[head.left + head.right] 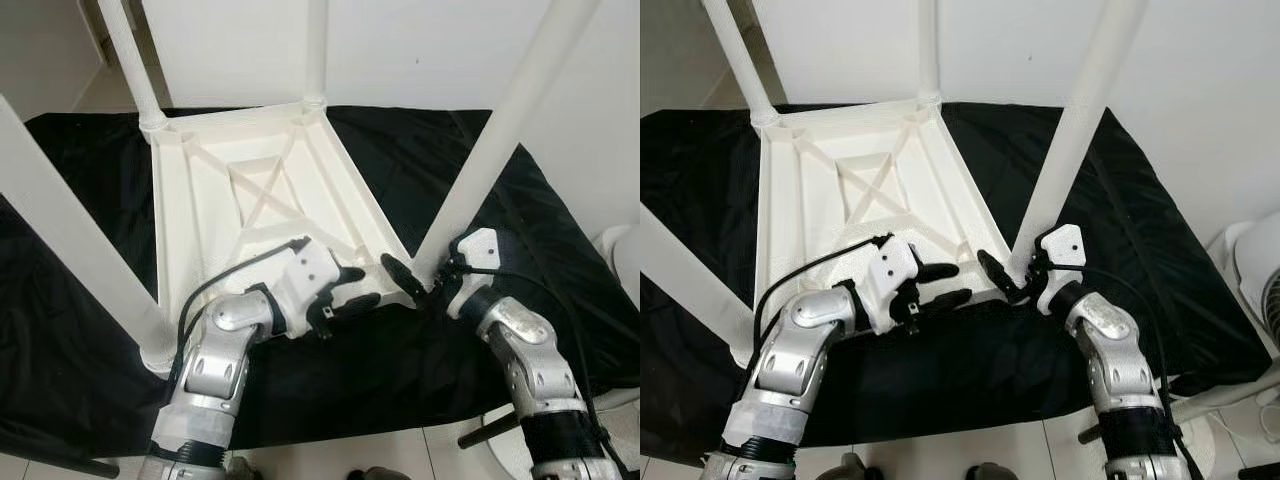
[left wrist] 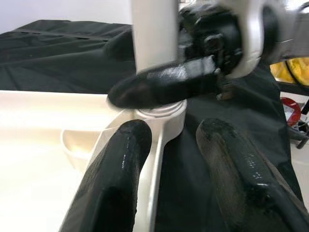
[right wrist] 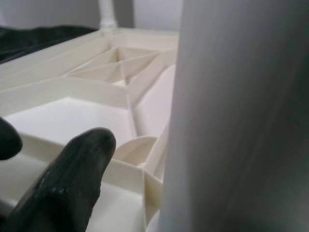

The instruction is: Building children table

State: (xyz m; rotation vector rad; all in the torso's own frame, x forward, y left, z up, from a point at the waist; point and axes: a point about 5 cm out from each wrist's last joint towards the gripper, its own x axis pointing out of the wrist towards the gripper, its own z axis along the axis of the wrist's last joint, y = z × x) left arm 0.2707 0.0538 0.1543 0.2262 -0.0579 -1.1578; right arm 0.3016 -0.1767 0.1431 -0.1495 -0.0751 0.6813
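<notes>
On the black cloth [image 1: 90,330], your left gripper [image 1: 352,289] straddles, jaws spread, the near rim of the upturned white plastic table [image 1: 215,215]; your right gripper [image 1: 404,276] touches the near-right white leg [image 1: 490,150], jaw state unclear.

White children's table [image 1: 250,190] upside down on black cloth [image 1: 440,150], four legs pointing up. Left gripper [image 1: 352,288] at the near rim of the table, fingers apart. Right gripper [image 1: 405,277] at the base of the near right leg [image 1: 500,140], one finger against it. White wall [image 1: 420,50] at far side.
</notes>
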